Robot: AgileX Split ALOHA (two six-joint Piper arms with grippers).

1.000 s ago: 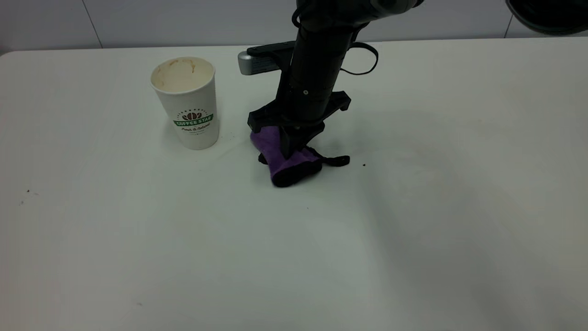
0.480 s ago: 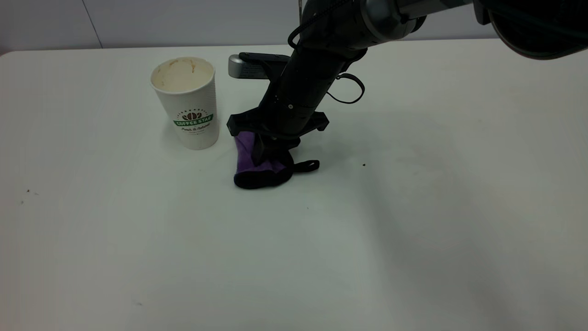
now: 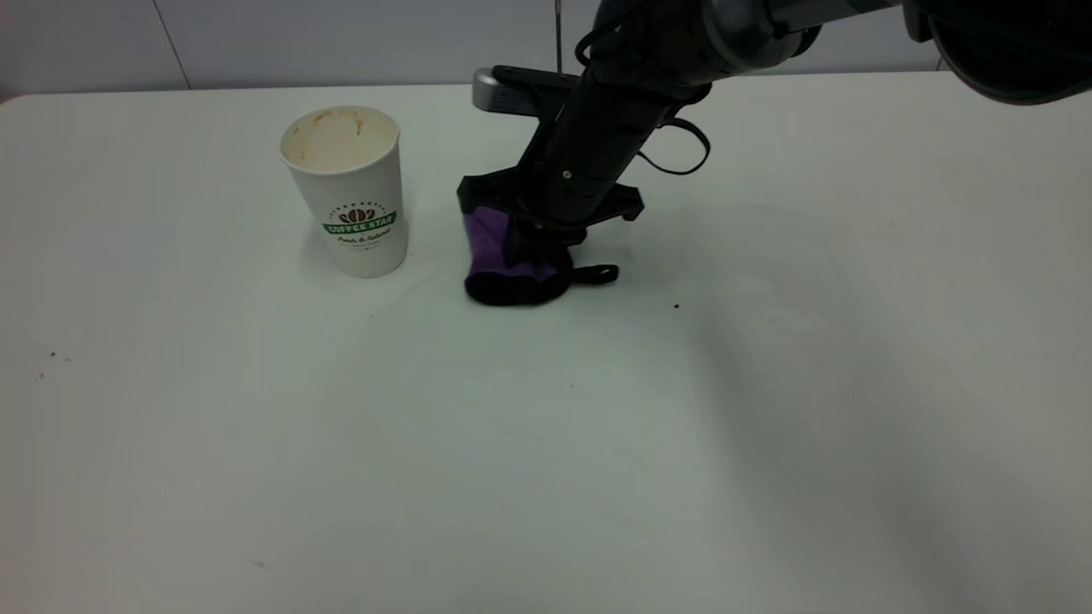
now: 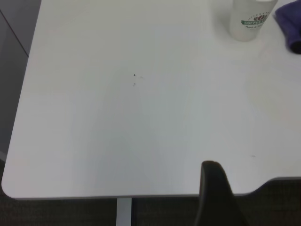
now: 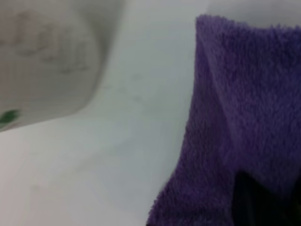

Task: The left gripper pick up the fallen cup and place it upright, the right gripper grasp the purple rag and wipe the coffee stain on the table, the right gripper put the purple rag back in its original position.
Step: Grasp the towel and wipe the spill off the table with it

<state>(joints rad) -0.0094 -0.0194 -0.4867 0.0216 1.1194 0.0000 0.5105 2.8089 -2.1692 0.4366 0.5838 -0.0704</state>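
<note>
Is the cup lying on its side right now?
No, the cup stands upright on the table, its open mouth facing up, left of the purple rag.

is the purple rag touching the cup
Apart. The exterior view shows a strip of bare table between the cup and the purple rag.

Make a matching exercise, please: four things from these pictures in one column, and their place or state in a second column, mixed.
Things:
1. cup
2. purple rag
3. right gripper
4. black loop tab

States:
A. lying flat on the table, right of the rag
B. standing upright, mouth up
C. closed on the cloth, pressing down
D. bunched on the table right of the cup

Pairs: 1-B, 2-D, 3-C, 4-A
</note>
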